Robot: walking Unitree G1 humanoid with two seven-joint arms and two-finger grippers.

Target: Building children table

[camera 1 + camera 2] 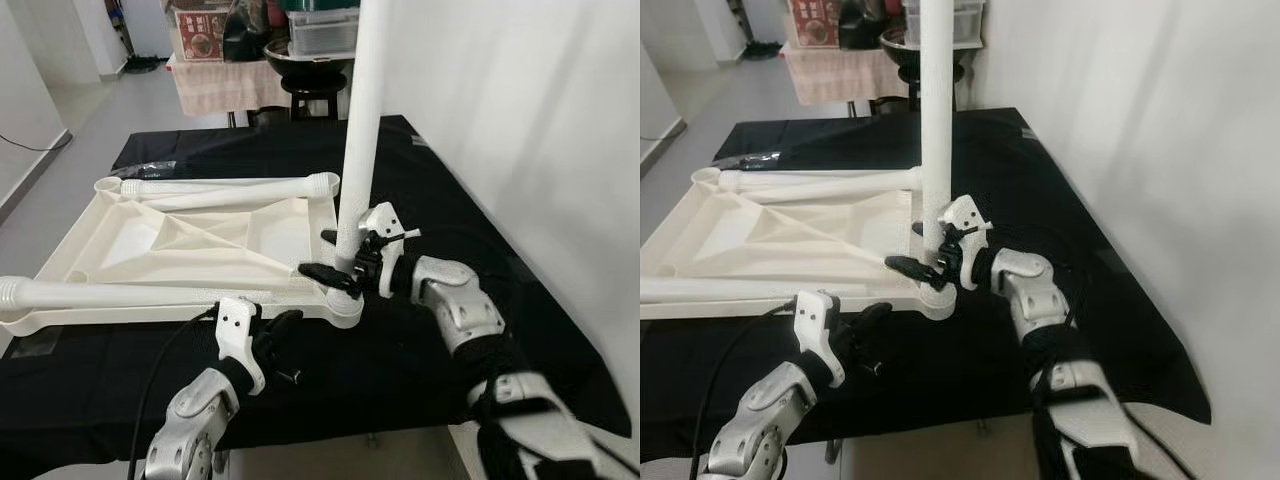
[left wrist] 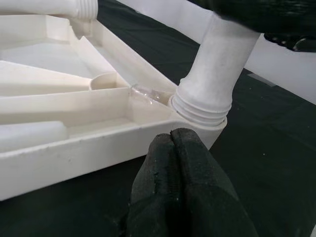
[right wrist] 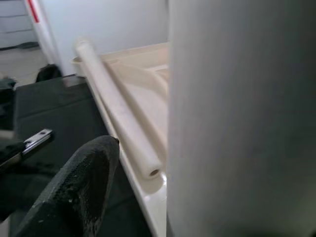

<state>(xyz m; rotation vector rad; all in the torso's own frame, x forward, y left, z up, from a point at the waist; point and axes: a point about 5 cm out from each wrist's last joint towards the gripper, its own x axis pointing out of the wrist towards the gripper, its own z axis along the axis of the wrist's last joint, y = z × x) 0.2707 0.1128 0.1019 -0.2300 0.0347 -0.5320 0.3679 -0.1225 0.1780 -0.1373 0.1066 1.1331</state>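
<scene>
In the left eye view, the right gripper [image 1: 335, 262] is open around the upright table leg [image 1: 362, 130] standing in the corner socket of the upturned tabletop [image 1: 170, 240]. In the left wrist view, the left gripper [image 2: 173, 140] has its fingers together near that corner. I judge the leg is being screwed in; next it needs more turning.

A cream-white tabletop [image 1: 200, 240] and white leg [image 1: 362, 130] lie on a black cloth [image 1: 420, 340], beside silver arms.

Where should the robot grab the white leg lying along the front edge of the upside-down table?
Probably mid-shaft on the lying leg, coming from above with fingers straddling it. It is a round tube lying flat on the tabletop, so only its top and sides are free.
</scene>
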